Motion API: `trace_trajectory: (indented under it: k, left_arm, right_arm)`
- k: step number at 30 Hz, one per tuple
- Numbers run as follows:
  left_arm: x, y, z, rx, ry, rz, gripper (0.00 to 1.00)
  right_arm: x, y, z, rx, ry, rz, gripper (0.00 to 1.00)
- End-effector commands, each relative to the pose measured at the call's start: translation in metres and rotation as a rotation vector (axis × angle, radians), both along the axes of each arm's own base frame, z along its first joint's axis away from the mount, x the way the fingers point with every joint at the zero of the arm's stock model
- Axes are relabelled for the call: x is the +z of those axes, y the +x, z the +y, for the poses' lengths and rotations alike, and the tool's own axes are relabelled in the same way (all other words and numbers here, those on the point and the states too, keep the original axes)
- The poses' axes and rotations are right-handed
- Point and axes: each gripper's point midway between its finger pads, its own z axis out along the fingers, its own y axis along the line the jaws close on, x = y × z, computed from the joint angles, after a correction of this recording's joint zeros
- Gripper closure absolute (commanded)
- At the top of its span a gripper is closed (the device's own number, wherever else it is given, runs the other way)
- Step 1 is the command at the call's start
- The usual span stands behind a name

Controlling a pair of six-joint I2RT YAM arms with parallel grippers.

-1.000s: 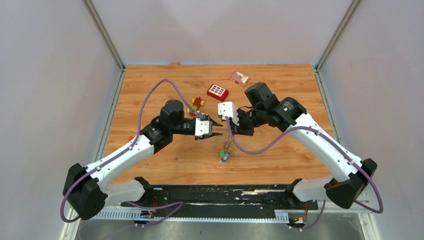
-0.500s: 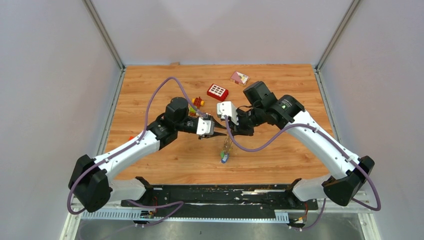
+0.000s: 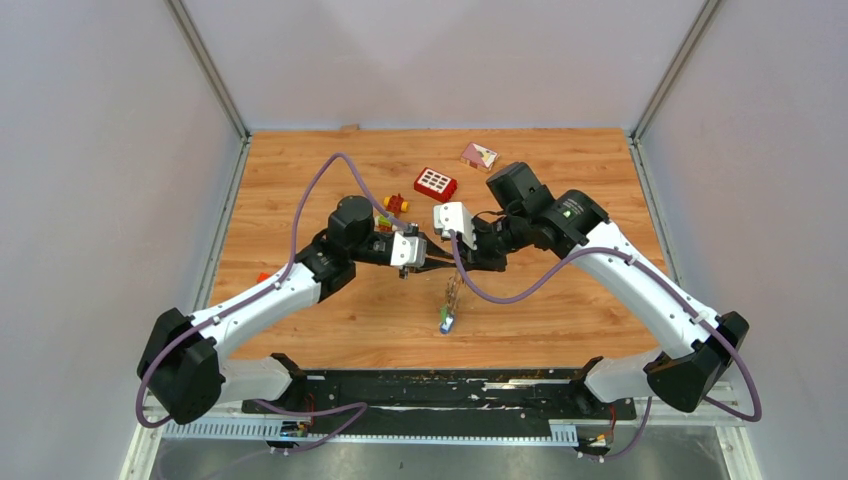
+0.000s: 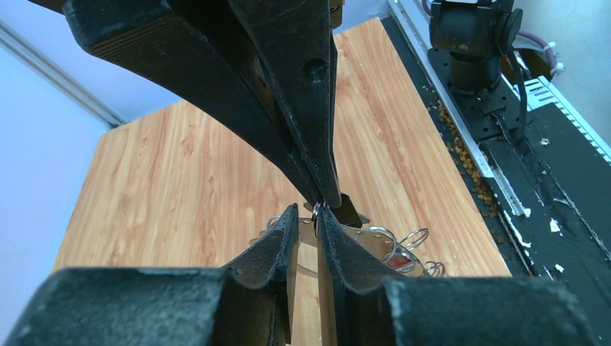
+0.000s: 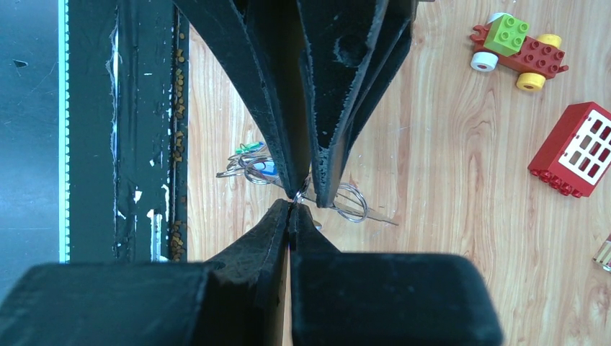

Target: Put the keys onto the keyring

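Keyring [image 3: 453, 292]: hanging on edge over the middle of the desk [image 3: 350, 330], somewhat toward the near edge. Keys [image 3: 446, 320] with green and blue tags are dangling at its lower end.
Right gripper [image 5: 291, 210]: fingertips pressing together, pinching the keyring's top.
Left gripper [image 4: 303, 220]: jaws standing narrowly apart, straddling the thin wire just below the right tips. Whether they are touching it cannot be told.
Red brick with white squares [image 3: 436, 183] and block toy [image 3: 395, 206]: lying toward the far edge.
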Motion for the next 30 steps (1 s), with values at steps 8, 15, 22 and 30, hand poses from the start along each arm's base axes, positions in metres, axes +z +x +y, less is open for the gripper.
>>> trace_trajectory:
  k: [8,15,22,30]
  left_arm:
    - [0.004,-0.005,-0.001,-0.039,-0.025,-0.005,0.86]
    - [0.002,-0.009,0.0,-0.049,-0.021,0.011,1.0]
    - [0.01,-0.001,0.002,0.043,-0.07,0.054,1.0]
    - [0.023,0.0,0.005,0.09,-0.144,0.104,1.0]
  right_arm:
    - [0.015,0.0,0.008,0.018,0.073,-0.038,1.0]
    - [0.015,0.003,0.009,0.002,0.084,-0.051,1.0]
    - [0.018,0.008,0.006,-0.031,0.106,-0.068,1.0]
    - [0.017,0.014,-0.001,-0.078,0.125,-0.074,0.83]
